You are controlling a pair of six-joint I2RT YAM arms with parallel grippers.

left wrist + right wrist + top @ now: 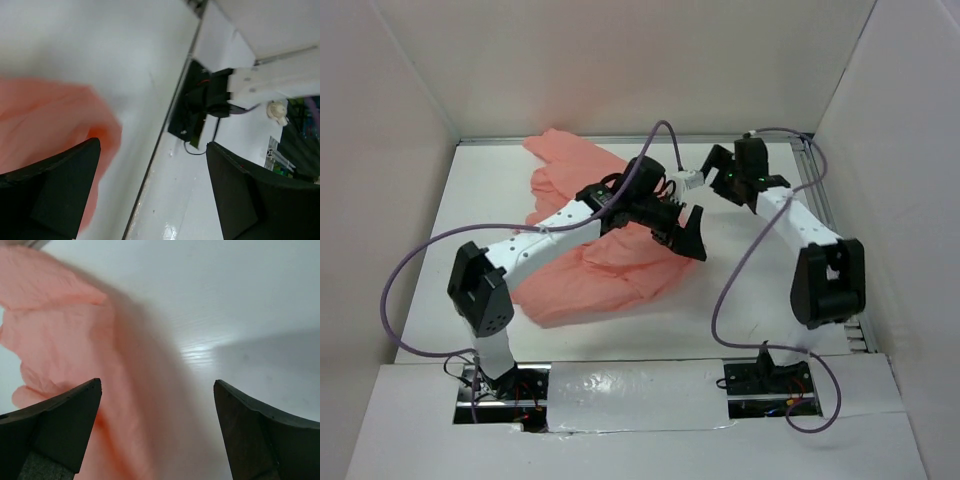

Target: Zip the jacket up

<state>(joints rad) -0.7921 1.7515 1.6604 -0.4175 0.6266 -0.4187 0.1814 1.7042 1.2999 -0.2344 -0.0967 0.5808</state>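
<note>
A: Two grippers, both released. Left gripper (696,236): jaws spread wide, nothing between them. Right gripper (716,168): same.

B: Wrist cams agree?

A: Yes. Left wrist view: wide gap with bare white table (100,45) in it, pink cloth under one jaw only. Right wrist view: wide gap too, blurred cloth under one jaw, bare table under the other.

B: Where's the jacket?

A: Jacket (595,265) lies crumpled on the table, left of centre. It runs from the far wall (620,70) down toward the left arm's elbow. Salmon pink, bunched into folds. Can't make out the zipper, hood or sleeves in that heap.

B: Arms relative to it?

A: Left forearm crosses over the cloth. Left gripper sits at the jacket's right edge and points toward the right arm's base (197,107), which shows in the left wrist view. Right gripper is farther back, just beside the left arm's wrist, near the jacket's far right edge.

B: Touching the fabric?

A: Cannot tell for the left. Top view gives no height, and the left wrist view blurs close in. Right gripper: no, clear of the cloth.

B: Anything else in view?

A: Purple cable (390,295) loops off the left arm, another off the right.
</note>
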